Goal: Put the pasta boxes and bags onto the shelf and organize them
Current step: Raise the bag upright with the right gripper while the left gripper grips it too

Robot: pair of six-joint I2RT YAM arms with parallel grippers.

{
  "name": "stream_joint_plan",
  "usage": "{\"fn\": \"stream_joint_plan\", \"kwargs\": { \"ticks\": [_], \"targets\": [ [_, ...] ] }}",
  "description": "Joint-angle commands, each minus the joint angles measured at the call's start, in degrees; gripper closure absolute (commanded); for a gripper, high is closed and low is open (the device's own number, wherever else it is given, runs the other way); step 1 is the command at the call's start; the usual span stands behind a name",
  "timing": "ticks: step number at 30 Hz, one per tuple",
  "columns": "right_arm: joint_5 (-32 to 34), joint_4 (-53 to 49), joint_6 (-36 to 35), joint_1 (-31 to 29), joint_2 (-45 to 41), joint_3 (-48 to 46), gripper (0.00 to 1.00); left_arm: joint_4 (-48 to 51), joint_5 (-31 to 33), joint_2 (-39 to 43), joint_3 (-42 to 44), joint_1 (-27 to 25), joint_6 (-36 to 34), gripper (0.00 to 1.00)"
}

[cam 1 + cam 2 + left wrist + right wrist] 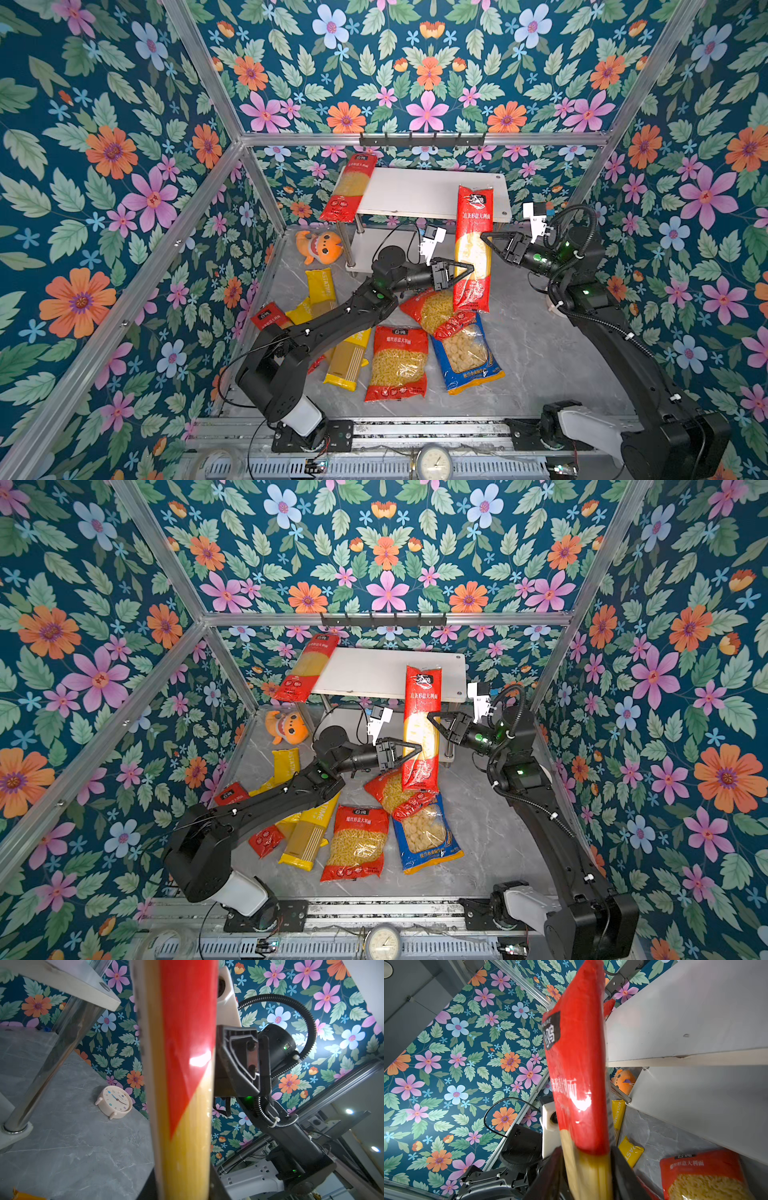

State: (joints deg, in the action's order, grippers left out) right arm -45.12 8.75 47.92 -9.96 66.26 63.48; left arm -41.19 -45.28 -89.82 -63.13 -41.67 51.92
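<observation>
A long red spaghetti pack (473, 232) (422, 712) hangs upright in the air before the shelf (432, 191) (386, 671). My left gripper (466, 271) (184, 1184) is shut on its lower part (187, 1064). My right gripper (486, 241) (586, 1167) flanks the middle of the pack (577, 1064) from the other side; I cannot see whether its jaws press it. Another red spaghetti pack (349, 187) lies on the top board's left end and overhangs the front. Yellow packs (320, 286), two red short-pasta bags (399, 361) and a blue-and-yellow bag (467, 353) lie on the table.
An orange plush toy (320, 247) sits left of the shelf's chrome legs. A black hook rail (422, 139) runs along the back frame. A small cream alarm clock (115, 1101) stands on the table by the wall. One red pack (270, 318) is partly under my left arm.
</observation>
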Motion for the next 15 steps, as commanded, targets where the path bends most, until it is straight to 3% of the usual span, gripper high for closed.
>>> {"fn": "stream_joint_plan", "kwargs": {
  "ticks": [1,6,9,15],
  "targets": [
    [-1.62,0.51,-1.22,-0.07,0.1,0.59,0.48,-11.58,-0.99,0.64,-0.39,3.02,7.51,0.78],
    [-3.77,-3.1,-2.11,-0.51,0.28,-0.9,0.27,-9.3,-2.41,1.99,-2.51,8.17,8.99,0.81],
    [-2.14,-7.27,-5.23,-4.09,0.21,-0.98,0.25,-7.08,-4.13,1.71,-4.54,10.29,9.04,0.81],
    [-0.84,-4.18,-4.85,-11.35,3.82,-0.11,0.29,-5.99,-7.25,0.27,-7.54,13.61,11.16,0.8]
  ]
}}
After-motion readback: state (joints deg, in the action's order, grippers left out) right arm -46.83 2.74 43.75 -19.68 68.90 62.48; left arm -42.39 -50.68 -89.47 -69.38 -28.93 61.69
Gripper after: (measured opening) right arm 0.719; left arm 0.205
